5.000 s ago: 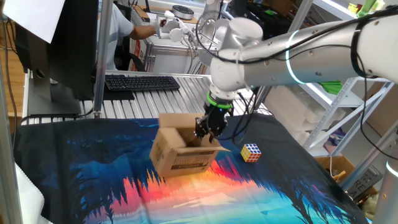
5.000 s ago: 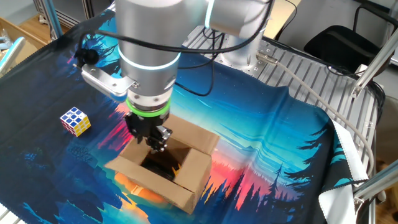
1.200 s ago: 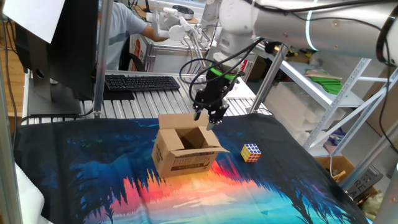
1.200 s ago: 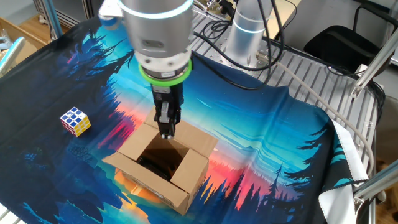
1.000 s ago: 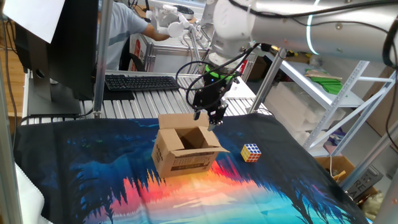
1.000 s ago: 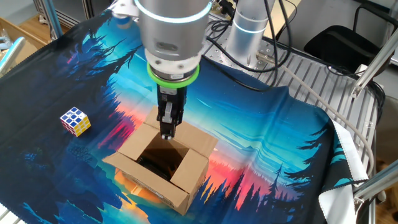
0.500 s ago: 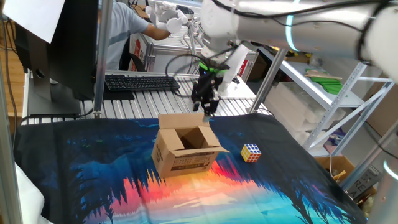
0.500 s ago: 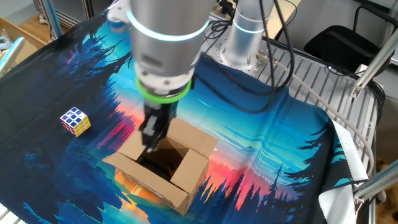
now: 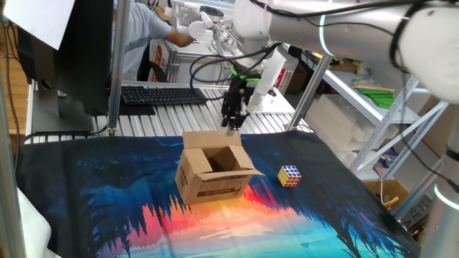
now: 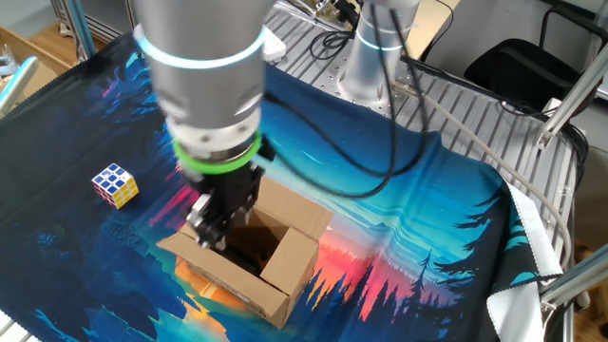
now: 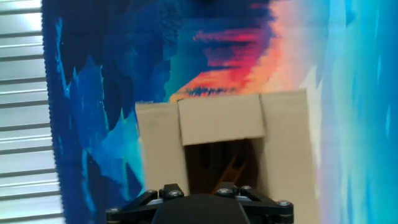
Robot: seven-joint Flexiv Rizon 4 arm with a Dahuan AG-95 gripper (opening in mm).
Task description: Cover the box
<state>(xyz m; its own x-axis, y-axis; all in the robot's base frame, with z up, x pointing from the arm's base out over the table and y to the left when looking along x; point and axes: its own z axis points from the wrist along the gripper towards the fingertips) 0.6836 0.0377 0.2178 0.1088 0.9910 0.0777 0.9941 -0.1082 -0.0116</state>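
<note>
Printed forest-scene cloth [image 9: 107, 208] over a slatted metal bench [image 10: 475, 114]; open carton near the cloth's middle.

The box [image 9: 212, 175] was seen standing on the cloth, nearer the bench's keyboard [image 9: 163, 94] edge than the front, with a Rubik's cube [image 9: 289, 175] apart from it on one side. All four flaps were up or splayed, and the interior was dark. The gripper [image 9: 232, 123] was held above the far flap, pointing down; whether the jaws were spread or pressed together could not be told, and nothing was seen pinched. The corrugated card was judged light and stiff, creasing only along its fold lines, and liable to slide on the cloth. Each flap was judged best pushed near its free edge, downward and inward.
</note>
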